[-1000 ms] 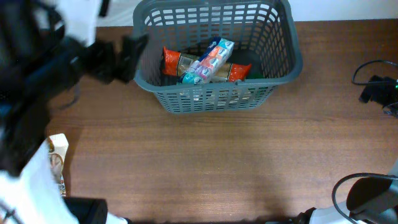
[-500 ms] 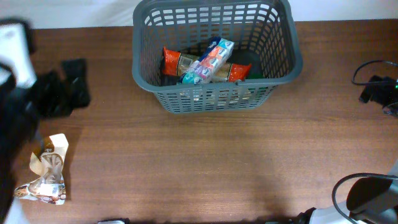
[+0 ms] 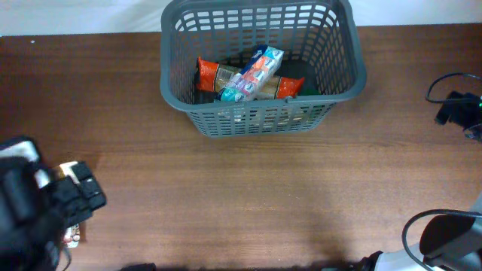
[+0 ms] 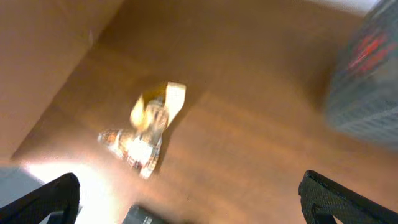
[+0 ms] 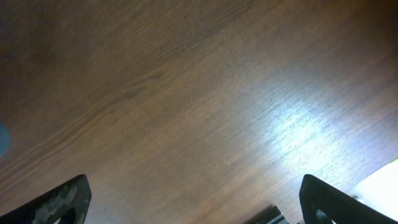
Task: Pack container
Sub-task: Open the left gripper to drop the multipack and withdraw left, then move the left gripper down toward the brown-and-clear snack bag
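Left gripper [image 4: 186, 193] hovered, fingers released, over a snack packet [image 4: 146, 134] at eight o'clock. The container [image 3: 256, 120] sat at twelve. Pickup pending, seemingly: descend, then pinch. Right gripper [image 5: 193, 193] spread, empty.

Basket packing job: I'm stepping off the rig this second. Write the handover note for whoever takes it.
Left gripper: open, empty, over the loose packet, which lies on the table near its left edge.
Right gripper: open, empty, over bare table.
Basket: far centre of the table, holding an orange-ended packet with a blue-and-white packet lying across it.
Done: at least those two packed.
Left: grasp the loose packet and put it in the basket. The left wrist view is blurred, so check alignment before closing.
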### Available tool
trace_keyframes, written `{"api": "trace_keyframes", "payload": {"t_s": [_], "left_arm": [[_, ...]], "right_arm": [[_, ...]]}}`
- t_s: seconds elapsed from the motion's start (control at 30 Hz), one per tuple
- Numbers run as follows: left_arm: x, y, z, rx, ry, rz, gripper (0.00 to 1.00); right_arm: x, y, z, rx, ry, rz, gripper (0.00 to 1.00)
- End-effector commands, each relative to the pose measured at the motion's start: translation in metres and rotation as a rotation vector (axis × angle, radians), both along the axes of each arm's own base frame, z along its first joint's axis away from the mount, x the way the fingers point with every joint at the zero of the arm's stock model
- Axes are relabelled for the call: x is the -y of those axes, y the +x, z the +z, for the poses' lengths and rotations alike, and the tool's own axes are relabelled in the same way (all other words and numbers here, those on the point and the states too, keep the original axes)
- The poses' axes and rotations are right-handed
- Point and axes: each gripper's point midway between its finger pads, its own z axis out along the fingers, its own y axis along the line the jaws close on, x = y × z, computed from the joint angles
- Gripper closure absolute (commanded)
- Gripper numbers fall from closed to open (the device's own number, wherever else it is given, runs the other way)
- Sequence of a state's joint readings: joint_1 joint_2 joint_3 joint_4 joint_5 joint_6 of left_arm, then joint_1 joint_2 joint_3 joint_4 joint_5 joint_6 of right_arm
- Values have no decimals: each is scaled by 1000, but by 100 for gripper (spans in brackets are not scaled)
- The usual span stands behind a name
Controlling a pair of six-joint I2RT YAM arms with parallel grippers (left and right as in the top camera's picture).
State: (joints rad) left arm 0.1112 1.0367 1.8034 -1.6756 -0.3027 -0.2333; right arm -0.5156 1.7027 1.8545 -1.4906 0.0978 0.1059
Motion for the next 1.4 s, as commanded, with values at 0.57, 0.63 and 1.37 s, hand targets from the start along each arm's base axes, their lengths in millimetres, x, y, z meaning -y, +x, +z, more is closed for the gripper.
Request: {"api": "trace_keyframes", "payload": {"t_s": [0.57,0.63,1.37], "left_arm": [[-64,32,-126,-283,-166,121,1],[-75,33,-134,-285,-210,151,1],[-160,54,-180,-199,-370,208,1]], "right_arm": [[2,-4,3,2,-16,-17,1],[2,-3,3,2,-16,-17,1],[2,-4,3,2,-16,-17,1]]}}
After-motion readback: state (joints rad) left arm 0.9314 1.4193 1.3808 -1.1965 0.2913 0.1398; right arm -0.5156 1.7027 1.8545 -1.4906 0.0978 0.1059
